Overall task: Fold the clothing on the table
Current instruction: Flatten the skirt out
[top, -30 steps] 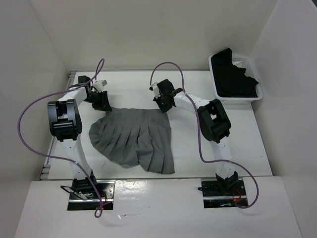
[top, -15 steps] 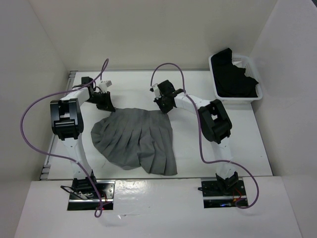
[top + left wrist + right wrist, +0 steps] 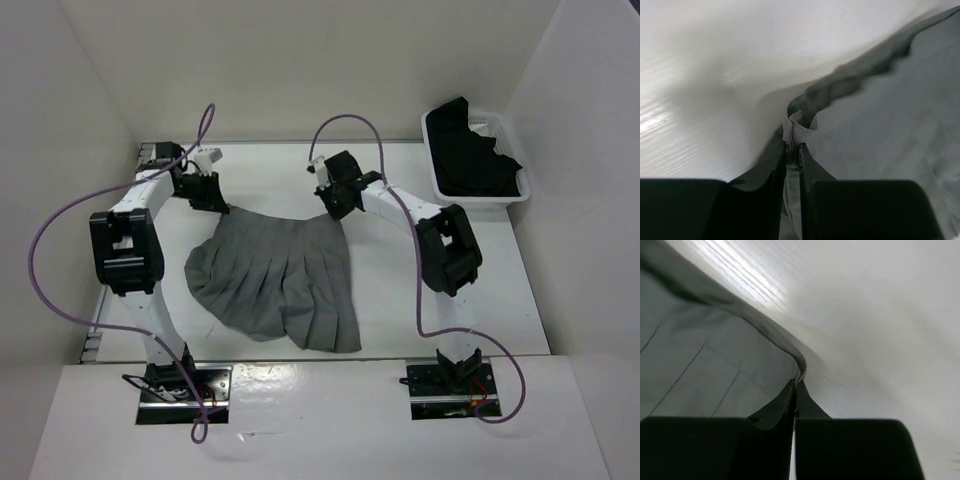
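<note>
A medium-grey pleated skirt (image 3: 275, 285) of soft fabric lies spread across the middle of the large white tabletop (image 3: 500, 290), its plain waistband along the far side and its hem fanned toward the arm bases. The left fingers (image 3: 771, 167) are clamped on a bunched fold at the waistband's left end, with a sliver of cloth showing between them. The right fingers (image 3: 812, 407) are pressed tight together, with only the very corner of the waistband's right end nipped at their tips. Both ends appear slightly raised off the surface while the rest of the garment rests flat. At the far right corner, well apart from the skirt, a small white plastic bin (image 3: 478, 200) holds a black garment (image 3: 470, 160). No fold has yet been made, by the look of it. The likeliest trouble lies on the right: so slim a bite could let the corner slip free once the cloth's weight drags on it, dropping one side and skewing the fold. Uneven travel of the two arms could likewise stretch or slacken the waistband and bunch the pleats.
</note>
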Motion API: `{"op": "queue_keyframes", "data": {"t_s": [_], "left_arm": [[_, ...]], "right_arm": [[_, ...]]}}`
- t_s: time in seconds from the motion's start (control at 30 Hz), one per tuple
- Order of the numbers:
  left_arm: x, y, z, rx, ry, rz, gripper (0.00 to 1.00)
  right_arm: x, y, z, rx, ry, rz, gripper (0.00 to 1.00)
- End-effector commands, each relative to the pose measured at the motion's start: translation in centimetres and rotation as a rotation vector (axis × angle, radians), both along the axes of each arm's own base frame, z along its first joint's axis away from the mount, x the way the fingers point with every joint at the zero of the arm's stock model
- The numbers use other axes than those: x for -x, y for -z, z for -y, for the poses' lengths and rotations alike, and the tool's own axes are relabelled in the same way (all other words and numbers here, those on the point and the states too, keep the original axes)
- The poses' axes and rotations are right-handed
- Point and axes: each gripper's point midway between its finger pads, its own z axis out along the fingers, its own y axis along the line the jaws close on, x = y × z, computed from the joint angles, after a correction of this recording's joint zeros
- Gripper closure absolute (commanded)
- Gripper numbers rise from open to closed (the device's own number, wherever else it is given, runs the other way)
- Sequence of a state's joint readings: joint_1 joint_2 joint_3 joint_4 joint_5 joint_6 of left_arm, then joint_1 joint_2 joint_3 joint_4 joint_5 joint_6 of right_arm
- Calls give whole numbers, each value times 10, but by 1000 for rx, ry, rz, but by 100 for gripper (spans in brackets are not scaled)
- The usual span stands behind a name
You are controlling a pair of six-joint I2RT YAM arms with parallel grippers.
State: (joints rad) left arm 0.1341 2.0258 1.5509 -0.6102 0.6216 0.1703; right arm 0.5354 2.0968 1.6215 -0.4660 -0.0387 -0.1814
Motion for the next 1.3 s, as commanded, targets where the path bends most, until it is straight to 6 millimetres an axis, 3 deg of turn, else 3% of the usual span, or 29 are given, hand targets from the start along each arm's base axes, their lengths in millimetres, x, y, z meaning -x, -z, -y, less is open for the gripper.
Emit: {"op": "queue_keyframes", "data": {"t_s": [0.0, 0.03, 0.13, 0.3, 0.33, 0.37, 0.4, 0.53, 0.67, 0.93, 1.1, 1.13, 1.27], "left_arm": [[-6, -96, 3, -24, 37, 243, 100], [-3, -105, 4, -26, 37, 257, 100], [16, -125, 18, -7, 70, 289, 100], [47, -185, 32, -10, 103, 456, 100], [56, -211, 33, -21, 105, 531, 100], [62, -218, 33, -23, 91, 546, 100], [72, -240, 34, -32, 92, 614, 100], [99, -287, 37, -39, 83, 752, 100], [130, -329, 39, -51, 68, 888, 100], [190, -369, 44, -74, 71, 1069, 100], [226, -383, 48, -92, 92, 1138, 100], [229, -381, 50, -86, 101, 1140, 100], [245, -378, 58, -66, 146, 1143, 100]], "right_arm": [[-16, -114, 11, -99, 31, 215, 100], [-10, -140, 13, -127, 25, 250, 100], [6, -179, 16, -162, 14, 306, 100], [36, -238, 19, -235, -7, 395, 100], [39, -249, 21, -247, -7, 415, 100], [45, -254, 23, -259, -15, 422, 100], [49, -263, 25, -264, -21, 444, 100], [72, -308, 33, -318, -44, 534, 100], [94, -332, 39, -362, -82, 581, 100], [148, -387, 51, -464, -185, 688, 100], [180, -386, 51, -484, -302, 680, 100], [193, -393, 50, -513, -343, 689, 100], [215, -384, 45, -537, -442, 639, 100]]}}
